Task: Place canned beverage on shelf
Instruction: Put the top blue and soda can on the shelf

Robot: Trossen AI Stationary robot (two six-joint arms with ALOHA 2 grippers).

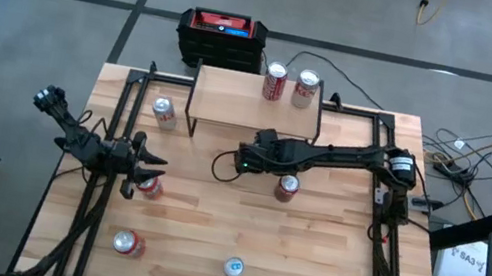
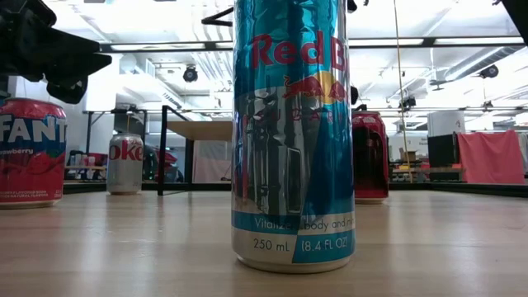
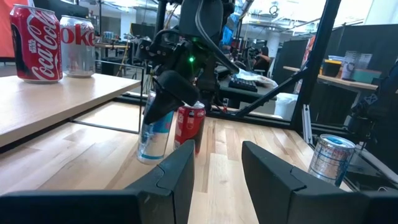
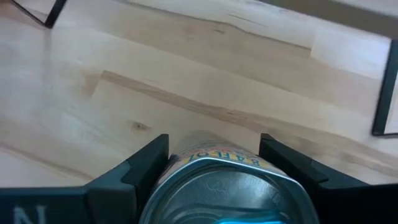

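On wooden table, right hand clamps blue can; left hand partly open, empty.

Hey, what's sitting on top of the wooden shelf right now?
Two cans stand on the shelf at its right end: a red cola can and a silver Coke can. The table under the board is hidden from above.

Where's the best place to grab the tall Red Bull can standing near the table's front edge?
Grip the Red Bull can mid-height on its round wall, fingers on opposite sides, probably coming level from the shelf side: it stands upright with bare table around.
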